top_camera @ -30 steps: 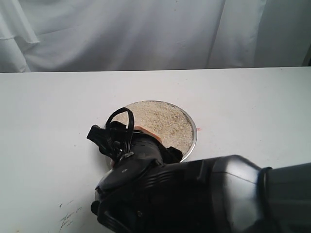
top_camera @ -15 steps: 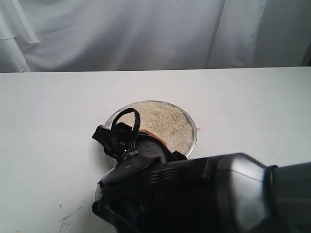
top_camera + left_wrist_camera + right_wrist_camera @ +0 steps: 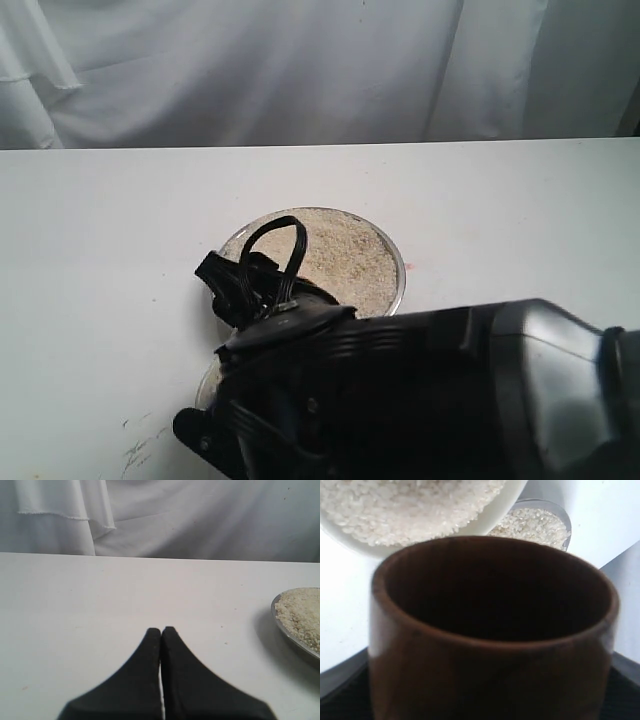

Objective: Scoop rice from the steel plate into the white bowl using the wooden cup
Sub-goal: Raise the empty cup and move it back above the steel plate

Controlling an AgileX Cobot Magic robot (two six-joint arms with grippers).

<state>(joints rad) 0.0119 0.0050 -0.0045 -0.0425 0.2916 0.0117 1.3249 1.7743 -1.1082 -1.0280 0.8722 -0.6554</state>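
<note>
- Wooden cup (image 3: 490,645), inside dark, clamped in right gripper (image 3: 482,690), near white bowl (image 3: 487,524) holding rice (image 3: 405,505).
- Left gripper (image 3: 161,630): fingers pressed together, empty, near steel plate (image 3: 292,640).

Exterior camera looks down across the bench (image 3: 90,250) toward the curtain (image 3: 300,70) at 12 o'clock, an arm (image 3: 450,390) close at 5 o'clock. Left wrist camera sits low; right sits tight behind the wooden cup (image 3: 490,645). All share the steel plate (image 3: 402,270).
</note>
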